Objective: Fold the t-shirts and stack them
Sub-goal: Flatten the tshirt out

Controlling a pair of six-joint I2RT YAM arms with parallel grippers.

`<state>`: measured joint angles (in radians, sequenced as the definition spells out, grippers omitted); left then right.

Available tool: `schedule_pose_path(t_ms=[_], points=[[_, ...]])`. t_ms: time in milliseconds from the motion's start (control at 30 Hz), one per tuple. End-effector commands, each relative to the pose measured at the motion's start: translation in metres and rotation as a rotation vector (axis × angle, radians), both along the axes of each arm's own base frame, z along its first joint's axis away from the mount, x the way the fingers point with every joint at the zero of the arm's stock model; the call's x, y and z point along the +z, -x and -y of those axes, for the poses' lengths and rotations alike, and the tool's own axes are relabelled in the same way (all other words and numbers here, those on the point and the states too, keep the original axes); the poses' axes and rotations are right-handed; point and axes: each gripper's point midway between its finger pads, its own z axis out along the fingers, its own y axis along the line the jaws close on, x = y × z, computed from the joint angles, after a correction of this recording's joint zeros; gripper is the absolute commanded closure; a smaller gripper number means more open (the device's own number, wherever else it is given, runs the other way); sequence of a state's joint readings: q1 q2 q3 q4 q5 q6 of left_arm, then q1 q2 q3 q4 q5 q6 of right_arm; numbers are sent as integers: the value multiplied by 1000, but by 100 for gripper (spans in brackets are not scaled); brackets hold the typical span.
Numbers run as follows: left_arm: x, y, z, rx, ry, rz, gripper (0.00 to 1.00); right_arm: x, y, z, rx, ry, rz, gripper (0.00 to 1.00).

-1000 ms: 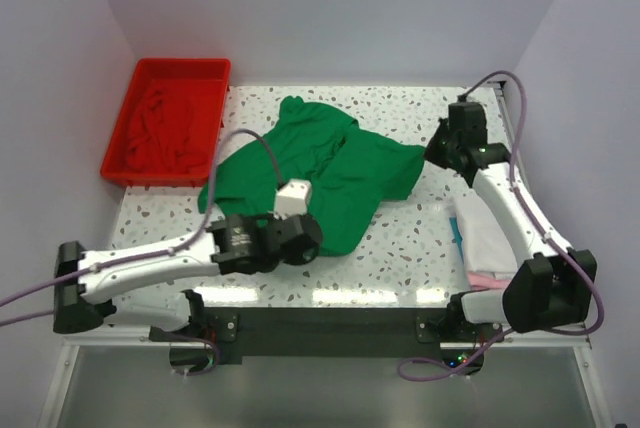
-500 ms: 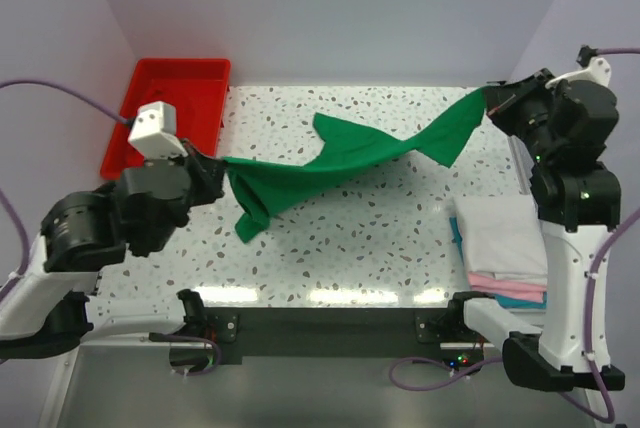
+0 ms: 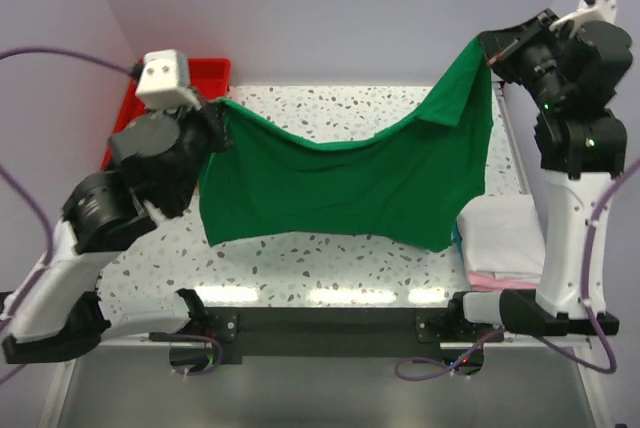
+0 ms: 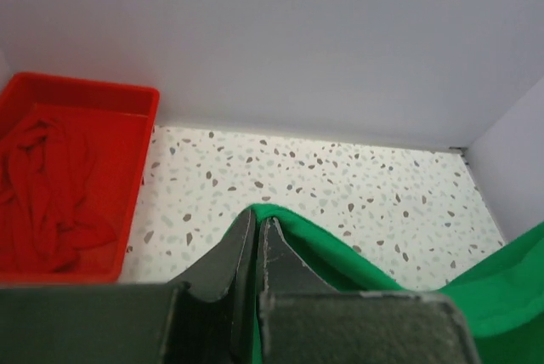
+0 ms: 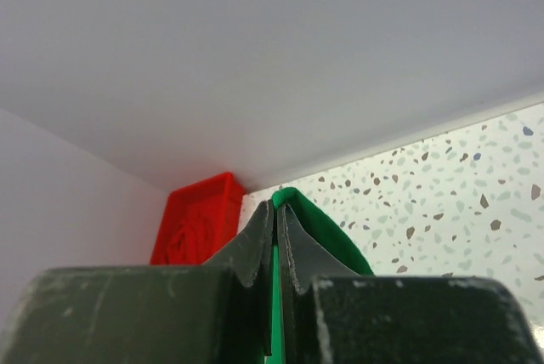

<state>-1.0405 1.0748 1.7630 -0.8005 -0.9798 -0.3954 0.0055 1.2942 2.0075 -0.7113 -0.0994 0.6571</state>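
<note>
Green shirt (image 3: 350,183) hangs spread out above the table. Your left gripper (image 3: 222,111) pinches one corner, and your right gripper (image 3: 487,51) pinches the other.

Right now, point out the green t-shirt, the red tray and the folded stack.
green t-shirt (image 3: 340,183): top view, middle of the spread cloth.
red tray (image 4: 85,84): left wrist view, far rim.
folded stack (image 3: 500,233): top view, white top shirt.

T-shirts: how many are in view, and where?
5. The green t-shirt hangs between the left gripper and right gripper. The dark red t-shirt lies in the red tray. At right, the white t-shirt tops the pink t-shirt and teal t-shirt. Others may be hidden.
</note>
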Motion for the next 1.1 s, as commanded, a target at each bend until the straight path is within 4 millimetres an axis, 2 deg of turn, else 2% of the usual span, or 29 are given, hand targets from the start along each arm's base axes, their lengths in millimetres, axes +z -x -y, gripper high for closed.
schedule_pose_path(t_ms=[0,33,133,167,200,233,267,300,333,367,400,433,467,500,533,567,667,700,733,767,800,833,867,900,933,967,1000,1033,1067], points=[[-13,-83,41,-145,-80,-3,100,-5,-46,-10,67,24,15,100],[-22,-107,32,-184,-39,-30,100,-10,-54,-12,78,25,9,100],[-43,-155,34,-199,10,-36,100,-26,-87,-15,97,26,-4,100],[-35,-170,30,-223,39,-4,100,-31,-97,-16,103,21,-8,100],[-54,-195,36,-233,49,-45,100,-48,-125,-18,110,16,-35,100],[-56,-211,31,-241,59,-44,100,-40,-132,-19,118,17,-8,100],[-33,-224,28,-227,74,14,100,-41,-147,-19,119,18,4,100],[-52,-252,34,-245,75,-20,100,-58,-171,-19,118,17,-21,100],[-11,-261,26,-252,94,69,100,-40,-180,-18,112,21,30,100],[-6,-273,25,-253,103,69,100,-37,-188,-15,96,26,33,100],[-28,-305,28,-257,115,28,100,-30,-194,-14,90,34,50,100],[-17,-316,23,-276,128,50,100,-11,-206,-12,77,38,107,100],[9,-329,22,-287,141,121,100,-3,-207,-10,65,40,127,100],[27,-329,18,-293,170,167,100,11,-207,-7,45,38,169,100],[43,-329,3,-299,188,213,100,29,-198,-4,27,39,220,100],[67,-319,-6,-318,205,299,100,51,-189,0,6,36,291,100],[87,-304,-41,-285,225,392,100,78,-159,14,-77,44,379,100],[91,-301,-47,-279,209,404,100,79,-154,19,-105,53,380,100],[94,-300,-52,-283,199,407,100,72,-152,20,-111,63,359,100],[97,-299,-62,-274,192,404,100,79,-139,20,-112,67,372,100],[96,-300,-65,-276,193,399,100,77,-135,21,-115,74,371,100],[83,-305,-71,-271,195,365,100,54,-143,20,-111,77,319,100],[80,-302,-71,-272,196,352,100,58,-133,24,-128,75,328,100],[72,-302,-73,-269,194,332,100,29,-141,24,-126,80,262,100],[41,-311,-71,-273,201,265,100,15,-143,25,-130,82,226,100],[40,-302,-70,-276,200,260,100,14,-130,25,-130,78,225,100],[29,-300,-70,-274,204,237,100,2,-129,24,-127,75,199,100],[-14,-306,-71,-259,222,148,100,-38,-133,23,-120,72,119,100],[-11,-293,-71,-258,225,159,100,-50,-130,22,-112,66,98,100]])
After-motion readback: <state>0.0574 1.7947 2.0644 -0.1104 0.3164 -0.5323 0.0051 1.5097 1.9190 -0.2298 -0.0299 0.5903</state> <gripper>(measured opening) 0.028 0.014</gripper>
